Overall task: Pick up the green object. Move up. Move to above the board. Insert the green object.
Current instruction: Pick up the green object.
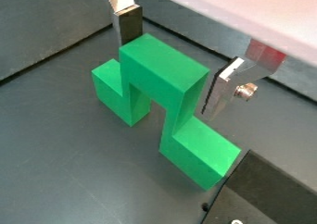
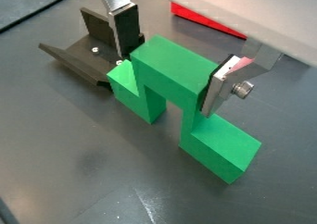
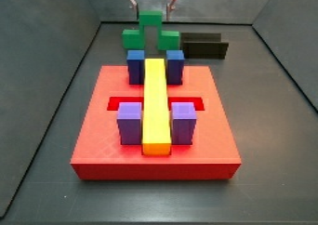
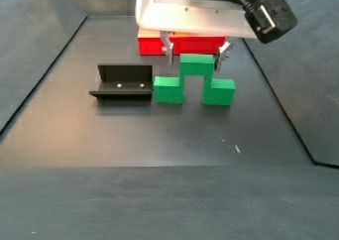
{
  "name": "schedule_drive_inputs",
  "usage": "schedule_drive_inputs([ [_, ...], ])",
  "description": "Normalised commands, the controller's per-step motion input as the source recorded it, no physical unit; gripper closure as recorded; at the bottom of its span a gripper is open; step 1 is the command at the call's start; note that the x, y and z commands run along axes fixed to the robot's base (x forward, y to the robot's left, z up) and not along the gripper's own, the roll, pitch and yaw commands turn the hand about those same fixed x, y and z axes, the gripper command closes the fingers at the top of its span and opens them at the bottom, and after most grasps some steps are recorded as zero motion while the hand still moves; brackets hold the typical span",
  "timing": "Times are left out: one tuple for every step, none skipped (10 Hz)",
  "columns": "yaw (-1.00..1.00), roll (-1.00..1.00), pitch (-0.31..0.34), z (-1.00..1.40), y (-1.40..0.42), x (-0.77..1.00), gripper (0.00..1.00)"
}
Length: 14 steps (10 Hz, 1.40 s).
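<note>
Side views hide most of the gripper [image 4: 197, 54]; your green object [image 4: 193, 81] sits on the floor beside the fixture [image 4: 122, 83], behind the board [image 3: 99, 126], its long axis crossing the yellow bar's [image 3: 155, 99]. Fingers [image 1: 128, 24] flank its raised centre; you cannot tell contact.

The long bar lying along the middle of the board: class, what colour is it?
Yellow. The long bar shows best in a side view, running down the red board.

The gripper [image 4: 196, 53] stands over the middle of the green object [image 4: 195, 79], with the fixture [image 4: 123, 82] just beside it and the board [image 3: 155, 136] apparently behind.
</note>
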Motion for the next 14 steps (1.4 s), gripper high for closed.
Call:
schedule_drive_inputs([
  [0.00,0.00,-0.143,-0.28,-0.01,0.00,0.00],
  [0.00,-0.01,-0.144,-0.25,0.00,0.00,0.00],
  [0.00,0.00,-0.103,-0.18,-0.01,0.00,0.00],
  [0.00,0.00,-0.123,-0.22,-0.04,0.00,0.00],
  [0.00,0.00,-0.086,-0.18,-0.08,0.00,0.00],
  [0.00,0.00,0.000,0.00,0.00,0.00,0.00],
  [0.00,-0.16,0.000,-0.01,0.17,-0.02,0.00],
  [0.00,-0.01,0.000,0.00,0.00,0.00,0.00],
  [0.00,0.00,0.000,0.00,0.00,0.00,0.00],
  [0.00,0.00,0.000,0.00,0.00,0.00,0.00],
  [0.00,0.00,0.000,0.00,0.00,0.00,1.00],
  [0.00,0.00,0.000,0.00,0.00,0.00,1.00],
  [0.00,0.00,0.000,0.00,0.00,0.00,1.00],
  [0.00,0.00,0.000,0.00,0.00,0.00,1.00],
])
